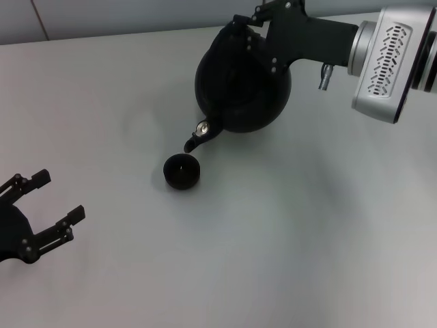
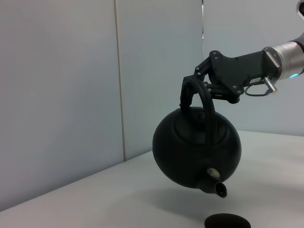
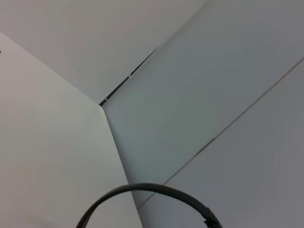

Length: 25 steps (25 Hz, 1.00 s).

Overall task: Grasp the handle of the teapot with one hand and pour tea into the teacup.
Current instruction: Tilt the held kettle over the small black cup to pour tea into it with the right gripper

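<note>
The round matte-black teapot [image 1: 242,85] hangs in the air, tipped forward, with its short spout [image 1: 196,140] pointing down just above the teacup [image 1: 181,171]. My right gripper [image 1: 247,26] is shut on the arched black handle [image 2: 204,102] at its top. The left wrist view shows the teapot [image 2: 197,152] tilted under the right gripper [image 2: 192,88], with the rim of the teacup [image 2: 228,221] below the spout [image 2: 218,188]. No liquid shows in any view. The handle [image 3: 152,192] arcs across the right wrist view. My left gripper [image 1: 61,195] rests open at the near left, holding nothing.
The white table [image 1: 307,239] bears only the cup. Pale wall panels [image 2: 61,95] stand behind the table's far edge. The right arm's silver wrist [image 1: 389,61] reaches in from the far right.
</note>
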Available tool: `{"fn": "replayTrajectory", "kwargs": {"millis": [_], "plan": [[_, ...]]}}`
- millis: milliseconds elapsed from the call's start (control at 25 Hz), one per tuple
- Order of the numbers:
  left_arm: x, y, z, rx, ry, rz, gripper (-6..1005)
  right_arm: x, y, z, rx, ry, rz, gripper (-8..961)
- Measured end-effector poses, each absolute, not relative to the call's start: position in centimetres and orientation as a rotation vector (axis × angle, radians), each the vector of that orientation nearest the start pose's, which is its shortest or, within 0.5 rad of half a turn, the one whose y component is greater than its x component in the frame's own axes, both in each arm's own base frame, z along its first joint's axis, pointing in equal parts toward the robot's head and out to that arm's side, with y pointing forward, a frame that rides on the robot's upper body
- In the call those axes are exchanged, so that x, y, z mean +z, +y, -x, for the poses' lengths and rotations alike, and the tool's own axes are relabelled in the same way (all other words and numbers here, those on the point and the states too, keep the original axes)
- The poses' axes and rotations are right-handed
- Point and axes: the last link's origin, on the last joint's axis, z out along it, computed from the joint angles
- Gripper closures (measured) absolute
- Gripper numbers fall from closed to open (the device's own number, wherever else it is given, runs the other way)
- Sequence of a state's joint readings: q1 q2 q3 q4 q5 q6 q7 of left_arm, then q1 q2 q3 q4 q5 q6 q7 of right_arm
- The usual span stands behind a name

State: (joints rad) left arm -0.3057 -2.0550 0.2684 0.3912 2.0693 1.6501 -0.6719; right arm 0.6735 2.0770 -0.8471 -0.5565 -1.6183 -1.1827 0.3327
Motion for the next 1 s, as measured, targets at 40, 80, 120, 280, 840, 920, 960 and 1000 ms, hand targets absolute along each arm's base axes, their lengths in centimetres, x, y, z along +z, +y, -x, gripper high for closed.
{"fn": "replayTrajectory", "kwargs": {"millis": [40, 80, 120, 280, 840, 920, 960, 1000], "plan": [[0.45, 24.02, 34.60, -0.742, -0.332, 2.389, 165, -0.27, 40.88, -20.79, 0.378, -0.636, 2.259, 863], [0.45, 24.04, 34.60, -0.741, -0.333, 2.389, 165, -0.27, 40.88, -20.79, 0.378, -0.636, 2.259, 863], [0.44, 24.06, 34.59, -0.742, -0.334, 2.389, 165, -0.27, 40.89, -20.73, 0.376, -0.642, 2.259, 864], [0.46, 24.14, 34.57, -0.743, -0.340, 2.389, 165, -0.34, 40.86, -20.51, 0.369, -0.666, 2.264, 865], [0.40, 24.47, 34.45, -0.740, -0.338, 2.390, 165, -0.41, 40.93, -20.58, 0.322, -0.720, 2.264, 866], [0.37, 24.48, 34.42, -0.742, -0.338, 2.390, 165, -0.36, 40.97, -20.44, 0.319, -0.731, 2.262, 866], [0.36, 24.48, 34.42, -0.742, -0.338, 2.390, 165, -0.38, 40.98, -20.31, 0.318, -0.740, 2.262, 866], [0.35, 24.48, 34.42, -0.742, -0.338, 2.390, 165, -0.38, 40.98, -20.25, 0.317, -0.745, 2.262, 866]]}}
